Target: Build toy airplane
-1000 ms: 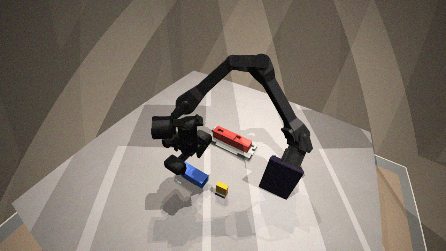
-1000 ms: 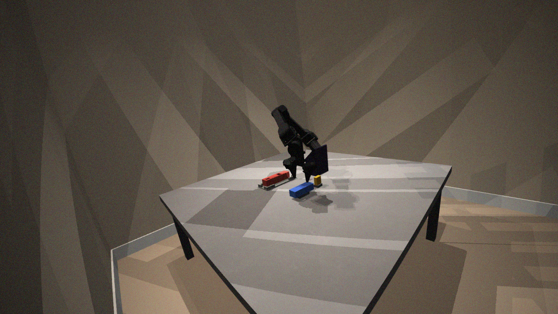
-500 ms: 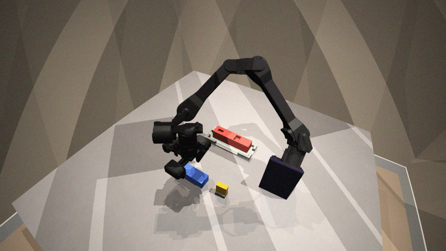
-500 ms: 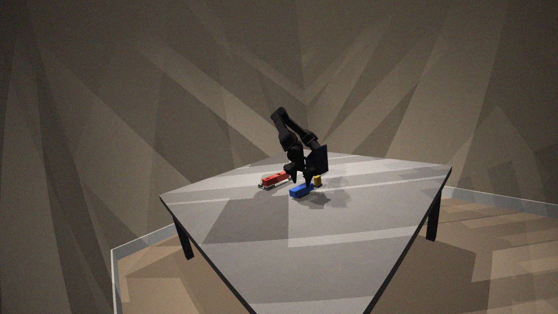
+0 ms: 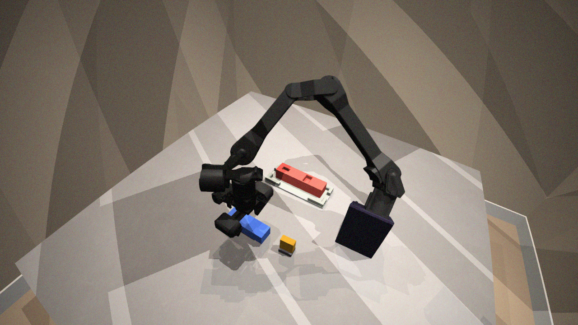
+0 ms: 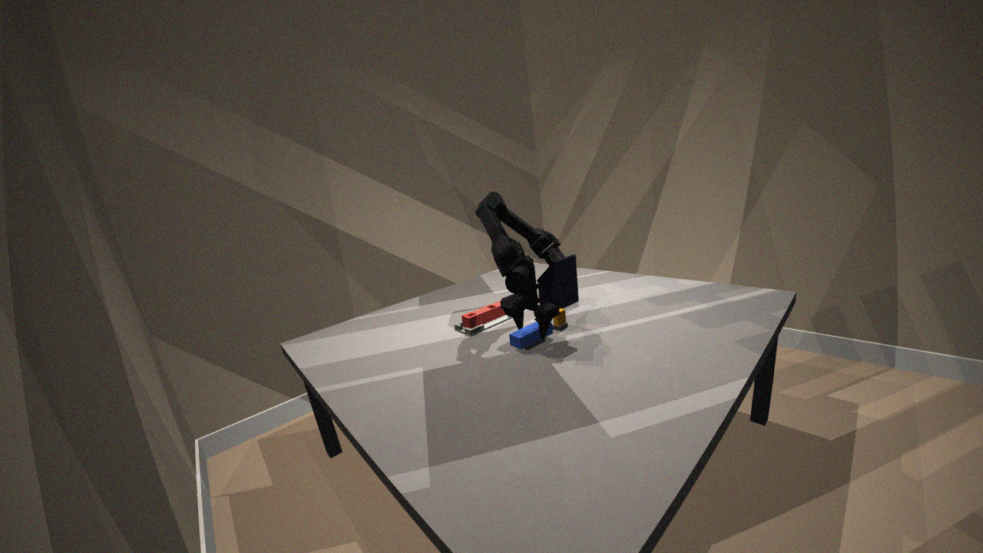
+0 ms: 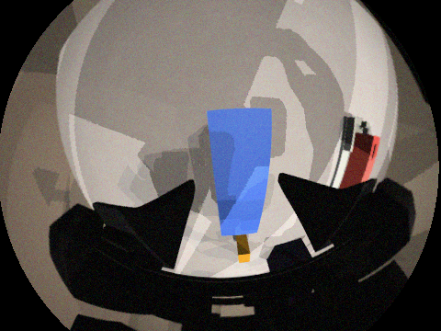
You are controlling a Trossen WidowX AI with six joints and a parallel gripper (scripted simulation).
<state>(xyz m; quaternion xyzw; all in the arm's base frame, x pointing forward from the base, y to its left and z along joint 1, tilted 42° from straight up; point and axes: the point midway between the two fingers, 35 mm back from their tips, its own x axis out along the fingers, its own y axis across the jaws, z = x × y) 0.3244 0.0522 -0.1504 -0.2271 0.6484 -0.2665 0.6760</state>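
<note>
The red fuselage (image 5: 300,179) (image 6: 481,315) (image 7: 360,161) lies lengthwise in the white cradle (image 5: 294,190) (image 7: 341,171), its two top sockets empty in the top view. The blue wing (image 5: 255,229) (image 6: 525,336) (image 7: 241,161) is a long block low over the table; its tab is hidden. My gripper (image 5: 247,222) (image 6: 531,331) (image 7: 238,180) is open and low around the wing, one finger on each long side, with a gap on both sides in the wrist view. The yellow tail fin (image 5: 287,243) (image 6: 561,317) (image 7: 243,257) stands upright beyond one end of the wing, with a dark piece beneath it.
The arm's dark base plate (image 5: 363,232) (image 6: 561,282) (image 7: 289,256) stands to the right of the tail fin in the top view. The cradle lies beside the wing, on the right in the wrist view. The grey table (image 5: 161,242) (image 6: 508,426) carries everything.
</note>
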